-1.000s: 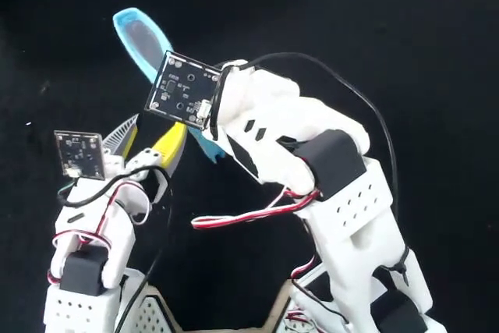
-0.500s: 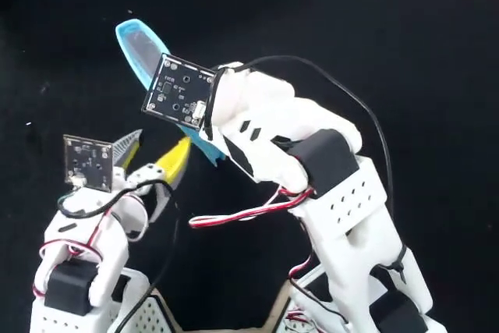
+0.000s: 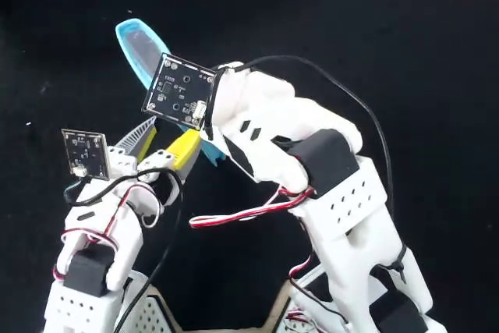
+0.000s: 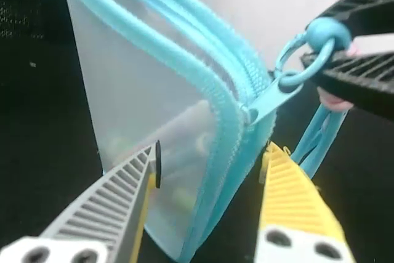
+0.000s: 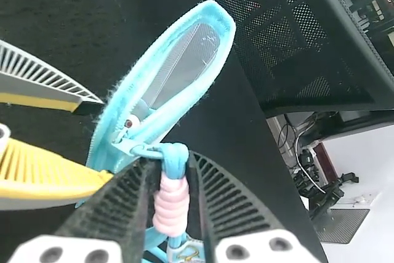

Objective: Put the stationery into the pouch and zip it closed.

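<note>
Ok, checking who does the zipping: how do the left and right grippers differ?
The left gripper has one grey and one yellow jaw; the right gripper has black jaws. The left's jaws stand open astride the translucent blue zip pouch; the right's are shut on its blue-and-pink zipper pull cord. Both are at the pouch's same end.

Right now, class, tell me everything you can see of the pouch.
The pouch is slim, with frosted see-through plastic walls and a light blue fabric zip edge. It is held on edge over the black table, and blurred stationery shows inside. Its slider sits near one end, where the zip pull is pinched in the right gripper. The open left gripper straddles that same end.
</note>
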Controlling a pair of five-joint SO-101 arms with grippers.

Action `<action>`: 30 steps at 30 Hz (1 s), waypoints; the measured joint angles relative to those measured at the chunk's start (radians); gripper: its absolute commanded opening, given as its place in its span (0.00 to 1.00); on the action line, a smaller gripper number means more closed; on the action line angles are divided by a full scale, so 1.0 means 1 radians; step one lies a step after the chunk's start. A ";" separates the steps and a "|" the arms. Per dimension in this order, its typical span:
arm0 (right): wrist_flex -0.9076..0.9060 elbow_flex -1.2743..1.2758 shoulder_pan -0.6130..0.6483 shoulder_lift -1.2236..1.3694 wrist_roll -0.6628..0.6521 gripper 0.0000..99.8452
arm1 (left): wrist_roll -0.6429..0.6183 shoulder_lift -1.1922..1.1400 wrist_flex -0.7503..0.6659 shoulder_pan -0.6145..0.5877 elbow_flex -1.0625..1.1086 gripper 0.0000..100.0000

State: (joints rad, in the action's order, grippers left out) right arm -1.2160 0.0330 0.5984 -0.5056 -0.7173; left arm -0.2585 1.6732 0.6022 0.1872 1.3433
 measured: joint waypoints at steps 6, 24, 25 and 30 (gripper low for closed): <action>0.000 0.000 0.000 0.000 0.000 0.01 | 0.000 -0.009 -0.092 0.000 0.038 0.27; 0.000 0.000 0.003 0.000 0.000 0.01 | 0.206 -0.009 -0.077 -0.002 0.083 0.21; 0.000 0.000 0.003 0.000 0.000 0.01 | 0.210 -0.009 -0.077 -0.002 0.081 0.20; 0.000 0.000 0.003 0.000 0.000 0.01 | 0.212 -0.009 -0.077 0.003 0.081 0.20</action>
State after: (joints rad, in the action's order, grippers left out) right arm -1.2160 0.0330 0.6015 -0.5056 -0.7173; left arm -0.0468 1.6640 0.5255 0.1903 1.4246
